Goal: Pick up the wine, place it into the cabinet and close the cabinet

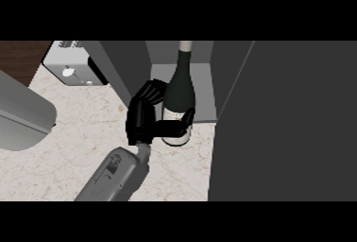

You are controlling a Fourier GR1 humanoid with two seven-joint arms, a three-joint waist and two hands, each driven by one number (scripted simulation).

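The hand is curling its fingers around the lower body of the upright wine, at the cabinet opening.

Single view, from robot's head, facing steeply down onto counter. One forearm enters from lower edge, its hand near frame centre, seen from above at close range. Cabinet fills frame right of hand and beyond it; toaster sits up-left of hand. No second view shares this scene.
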